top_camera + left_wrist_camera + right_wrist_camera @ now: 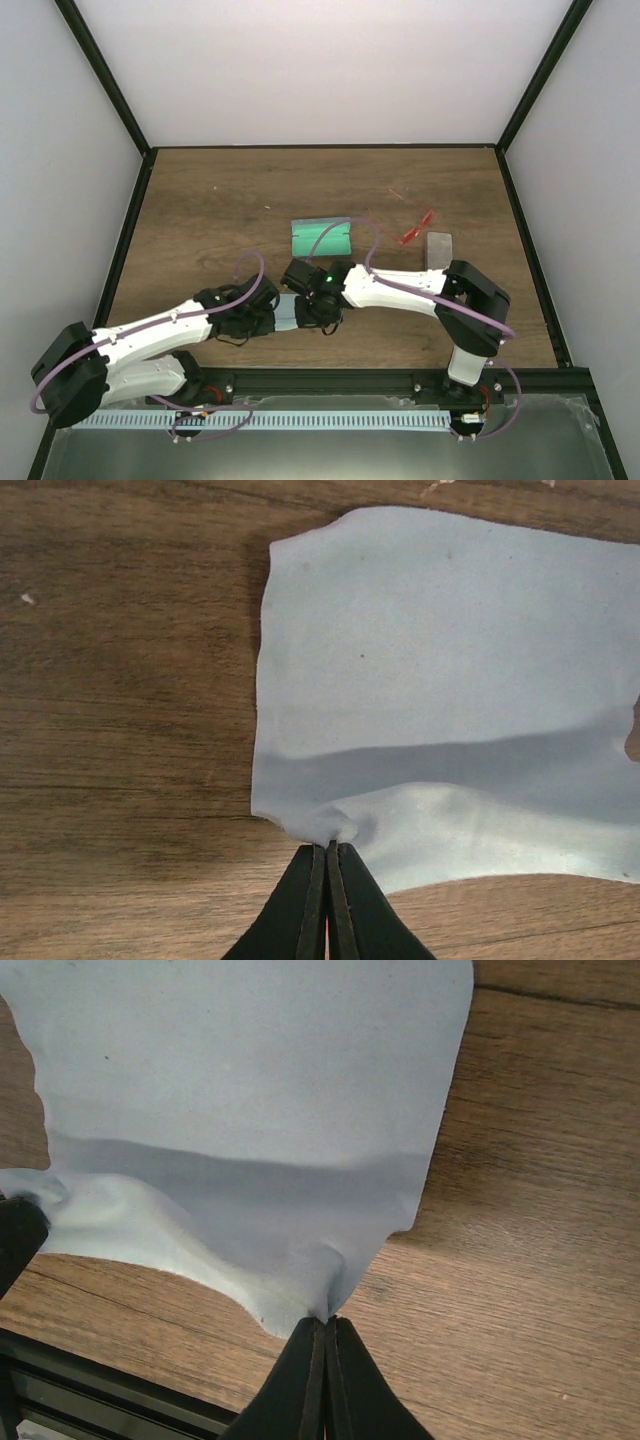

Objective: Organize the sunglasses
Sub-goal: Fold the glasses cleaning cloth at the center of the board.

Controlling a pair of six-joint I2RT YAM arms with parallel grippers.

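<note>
Near the table edge, both jaws pinch the cloth by its corners.

Setting: lab-type robot test cell.
Enclosure: plain white panels set in black frame posts.
Work surface: wood-grain table.
Fixtures: left arm and right arm bolted to a black rail; purple cables; slotted cable duct below.
</note>
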